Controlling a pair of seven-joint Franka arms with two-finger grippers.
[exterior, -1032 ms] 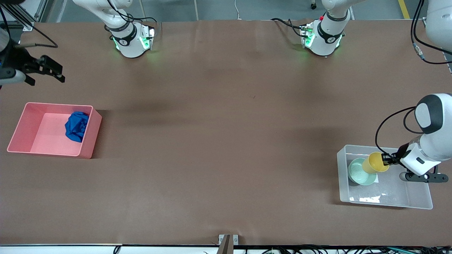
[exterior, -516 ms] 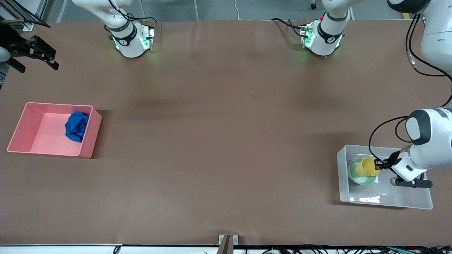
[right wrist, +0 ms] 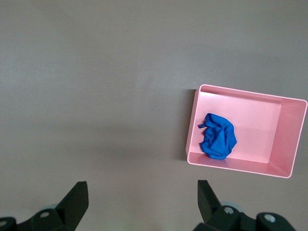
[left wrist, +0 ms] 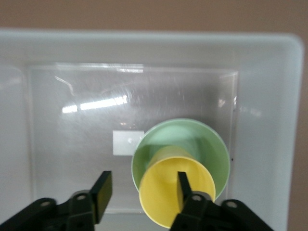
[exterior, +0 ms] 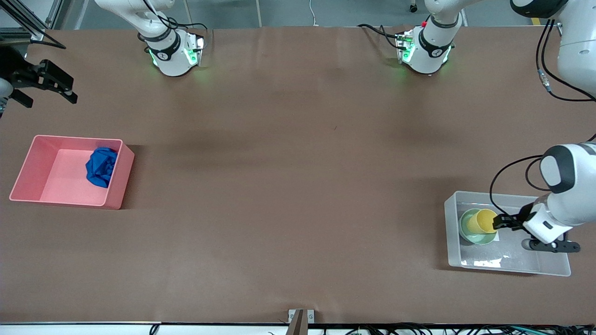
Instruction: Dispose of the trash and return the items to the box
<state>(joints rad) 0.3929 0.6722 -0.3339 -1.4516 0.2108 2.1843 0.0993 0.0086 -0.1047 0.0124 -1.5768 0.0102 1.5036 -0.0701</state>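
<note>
The yellow cup [exterior: 482, 221] stands in the mint-green bowl [exterior: 469, 236] inside the clear box [exterior: 512, 256] at the left arm's end of the table. My left gripper [exterior: 499, 222] is open at the cup's rim. In the left wrist view, one finger [left wrist: 182, 185] is inside the cup [left wrist: 168, 192] and the other [left wrist: 103, 190] stands apart from it; the bowl [left wrist: 192, 139] and box [left wrist: 260, 120] show too. The blue wad [exterior: 100, 166] lies in the pink bin [exterior: 28, 172]. My right gripper [exterior: 46, 88] is open and empty, up over the table's right-arm end.
The right wrist view shows the pink bin [right wrist: 288, 144] with the blue wad [right wrist: 218, 136] from above and my right gripper [right wrist: 142, 197]. A white square label [left wrist: 126, 143] lies on the box's bottom beside the bowl. Both arm bases stand along the table's top edge.
My left gripper lowered the yellow cup into the green bowl and opened off it. My right gripper rose away from the pink bin toward the table's end, then came back a little.
</note>
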